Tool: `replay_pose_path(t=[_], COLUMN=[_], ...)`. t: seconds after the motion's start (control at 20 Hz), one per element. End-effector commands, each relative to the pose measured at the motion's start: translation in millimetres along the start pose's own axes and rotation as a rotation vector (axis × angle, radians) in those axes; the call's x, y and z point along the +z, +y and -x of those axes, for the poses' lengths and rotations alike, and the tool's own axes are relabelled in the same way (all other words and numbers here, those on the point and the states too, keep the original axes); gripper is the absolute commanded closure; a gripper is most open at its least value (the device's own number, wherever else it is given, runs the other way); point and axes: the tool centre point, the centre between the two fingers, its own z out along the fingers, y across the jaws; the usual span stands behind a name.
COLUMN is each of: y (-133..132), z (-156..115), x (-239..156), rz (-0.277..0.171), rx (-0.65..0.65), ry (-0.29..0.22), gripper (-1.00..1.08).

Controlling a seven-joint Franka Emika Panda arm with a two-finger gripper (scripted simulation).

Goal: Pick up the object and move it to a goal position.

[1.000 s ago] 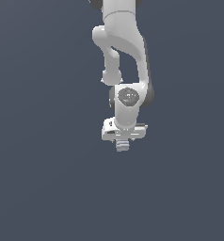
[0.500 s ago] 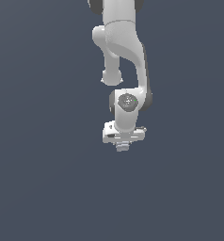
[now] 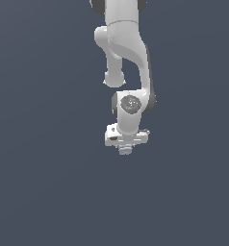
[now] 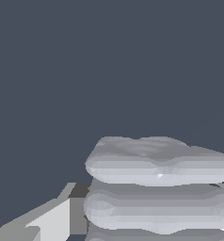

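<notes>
One arm [image 3: 128, 53], wrist pointing down over plain dark ground. One gripper [image 3: 125, 150], fingers narrowed onto the one object [image 4: 158, 188], which sits between them just under the hand. Grasping step, by my read: secure the squeeze, then lift smoothly, avoid jolts. No goal marker visible.

light: even, soft, dim slate backdrop | shadows: none cast | glare: none | blur: wrist view soft, low-detail
</notes>
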Motion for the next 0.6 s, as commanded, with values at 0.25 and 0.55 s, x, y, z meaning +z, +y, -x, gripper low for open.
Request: replay_pose_path(t=[0.25, 0.55], y=[5.8, 14.7], z=[-30.3, -79.4], x=[-34.1, -105.3], rz=[-0.006, -0.018], rx=[-0.027, -0.080], ry=[0.088, 0.253], gripper=[1.08, 1.08])
